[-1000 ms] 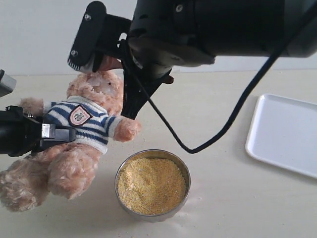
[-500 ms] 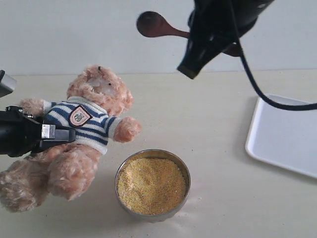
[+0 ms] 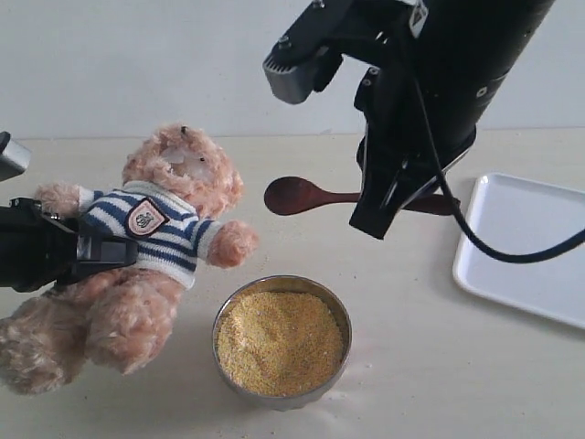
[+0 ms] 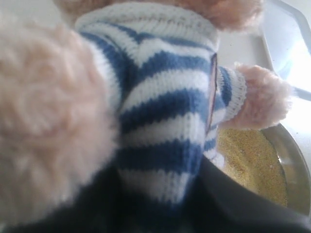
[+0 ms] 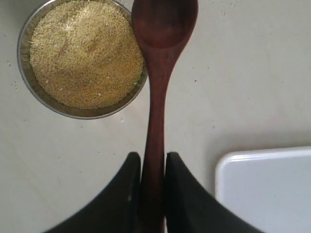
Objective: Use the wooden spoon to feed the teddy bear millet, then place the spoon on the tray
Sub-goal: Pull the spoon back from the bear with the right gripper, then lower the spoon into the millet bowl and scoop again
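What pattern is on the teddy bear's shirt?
Navy-and-white horizontal stripes on the teddy bear's shirt, clearest in the left wrist view.

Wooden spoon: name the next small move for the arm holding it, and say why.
Probably lower the wooden spoon into the bowl of millet. The right gripper grips its handle, its bowl looks empty, and it was at the teddy bear a second ago, so it seems due for a refill.
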Tool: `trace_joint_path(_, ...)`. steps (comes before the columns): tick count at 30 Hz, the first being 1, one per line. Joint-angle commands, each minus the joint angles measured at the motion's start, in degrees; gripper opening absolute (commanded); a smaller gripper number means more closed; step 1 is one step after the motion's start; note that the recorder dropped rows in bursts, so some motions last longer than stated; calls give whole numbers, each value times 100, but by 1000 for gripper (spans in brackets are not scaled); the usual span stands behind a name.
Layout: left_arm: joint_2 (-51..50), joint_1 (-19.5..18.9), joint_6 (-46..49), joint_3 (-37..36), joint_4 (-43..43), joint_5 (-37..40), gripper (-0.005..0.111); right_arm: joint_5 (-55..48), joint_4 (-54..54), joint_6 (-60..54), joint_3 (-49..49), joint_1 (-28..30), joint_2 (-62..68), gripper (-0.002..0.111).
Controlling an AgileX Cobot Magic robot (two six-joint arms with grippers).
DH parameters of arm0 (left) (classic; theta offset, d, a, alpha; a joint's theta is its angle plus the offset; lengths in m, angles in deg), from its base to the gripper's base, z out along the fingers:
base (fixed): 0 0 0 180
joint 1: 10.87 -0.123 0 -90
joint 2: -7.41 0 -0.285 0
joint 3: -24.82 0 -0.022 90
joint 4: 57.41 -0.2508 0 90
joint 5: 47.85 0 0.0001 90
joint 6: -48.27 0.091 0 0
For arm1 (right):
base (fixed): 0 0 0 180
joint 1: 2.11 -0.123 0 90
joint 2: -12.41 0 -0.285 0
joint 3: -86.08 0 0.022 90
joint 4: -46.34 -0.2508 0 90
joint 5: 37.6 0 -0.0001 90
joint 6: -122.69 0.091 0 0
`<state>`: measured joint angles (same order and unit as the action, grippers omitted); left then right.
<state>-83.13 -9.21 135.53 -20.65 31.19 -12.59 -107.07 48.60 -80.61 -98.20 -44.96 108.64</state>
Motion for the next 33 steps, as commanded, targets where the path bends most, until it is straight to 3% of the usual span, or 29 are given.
trace_joint_path(1, 7, 26, 22, -11, 29, 25, 5, -8, -49, -19, 160, -155, 227, 0)
trace_joint_path(8, 7, 26, 22, -11, 3, 11, 5, 193, 262, 150, 253, -688, 426, 0)
trace_joint_path(18, 7, 26, -3, -11, 4, -199, 5, 113, 354, 364, 301, -711, 706, 0)
trace_joint_path(24, 7, 26, 8, -11, 46, -405, 5, 74, 477, 364, 301, -1037, 938, 0)
trace_joint_path(33, 7, 26, 23, -11, 115, -527, 5, 129, 1175, 939, 484, -1037, 1260, 0)
